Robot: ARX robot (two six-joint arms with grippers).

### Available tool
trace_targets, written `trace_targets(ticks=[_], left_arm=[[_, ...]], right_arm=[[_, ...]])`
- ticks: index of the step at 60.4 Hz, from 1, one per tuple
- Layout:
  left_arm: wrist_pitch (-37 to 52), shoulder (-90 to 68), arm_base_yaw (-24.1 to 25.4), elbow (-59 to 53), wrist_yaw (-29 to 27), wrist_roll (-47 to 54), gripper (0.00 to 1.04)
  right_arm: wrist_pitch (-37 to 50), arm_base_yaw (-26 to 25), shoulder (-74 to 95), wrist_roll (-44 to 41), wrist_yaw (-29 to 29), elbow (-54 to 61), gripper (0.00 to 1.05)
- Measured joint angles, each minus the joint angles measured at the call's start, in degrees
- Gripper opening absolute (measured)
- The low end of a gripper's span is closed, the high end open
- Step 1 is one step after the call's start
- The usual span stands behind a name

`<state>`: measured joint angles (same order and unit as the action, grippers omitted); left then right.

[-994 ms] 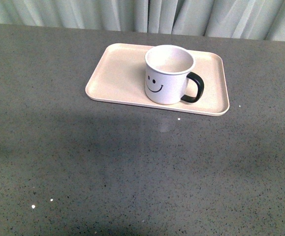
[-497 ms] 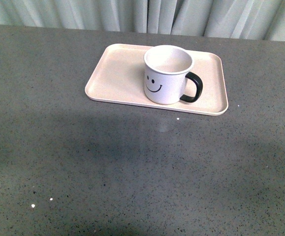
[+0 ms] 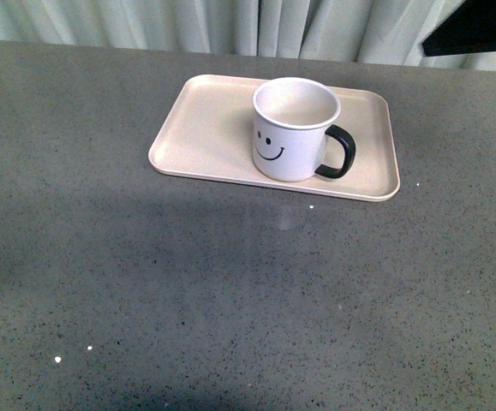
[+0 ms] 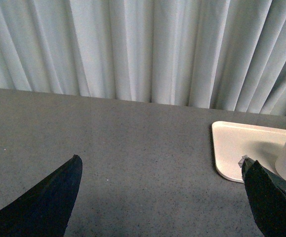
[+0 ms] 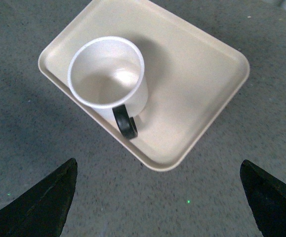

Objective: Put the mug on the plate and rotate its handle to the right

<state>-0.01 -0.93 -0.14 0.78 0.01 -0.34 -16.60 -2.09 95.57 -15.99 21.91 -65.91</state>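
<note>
The mug (image 3: 295,128) stands upright on the plate (image 3: 205,128), right of the plate's middle and close to its near rim. Its smiley face is turned toward the front camera and its black handle (image 3: 340,154) points right. The right tool (image 5: 155,207) hangs above the counter (image 3: 230,291) just off the plate's edge on the handle side, apart from the mug. Its dark fingers (image 5: 39,202) are spread wide with nothing between them. The left tool (image 4: 160,207) is spread just as wide and empty, low over bare counter well to the left of the plate.

The counter is grey speckled stone with a few white flecks. A pale pleated curtain (image 3: 256,26) hangs behind its far edge.

Only the fingertips of each tool show in the wrist views. The left wrist view cuts off most of the mug and plate. In the front view a dark shape (image 3: 475,30) juts into the upper right corner, cut off; I cannot tell what it is.
</note>
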Motion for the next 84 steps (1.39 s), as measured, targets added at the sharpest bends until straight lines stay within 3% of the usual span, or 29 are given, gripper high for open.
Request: trace_targets(ticks=[15,48,62,71,81,84], left_arm=[[0.0,0.0,0.0,0.0,0.0,0.0,0.95],[0.0,0.0,0.0,0.0,0.0,0.0,0.95],[0.0,0.0,0.0,0.0,0.0,0.0,0.95],[0.0,0.0,0.0,0.0,0.0,0.0,0.95],[0.0,0.0,0.0,0.0,0.0,0.0,0.95],[0.0,0.0,0.0,0.0,0.0,0.0,0.95]], right_arm=[[-2.1,6.6,17.4,7.4,-4.0,-15.4,0.96],[-7.3,9.2,27.8,13.7,-8.7,-25.0,0.94],[-11.2,10.0,31.6,15.6,-9.3,-29.9,0.61],[-15.0,10.6,33.6,16.3,-10.6,-35.3,0.28],[-18.6,10.6,34.8,16.0,-11.1,-39.6,0.03],[-19.3,10.5,35.1,15.5,-11.3,-40.7,0.02]])
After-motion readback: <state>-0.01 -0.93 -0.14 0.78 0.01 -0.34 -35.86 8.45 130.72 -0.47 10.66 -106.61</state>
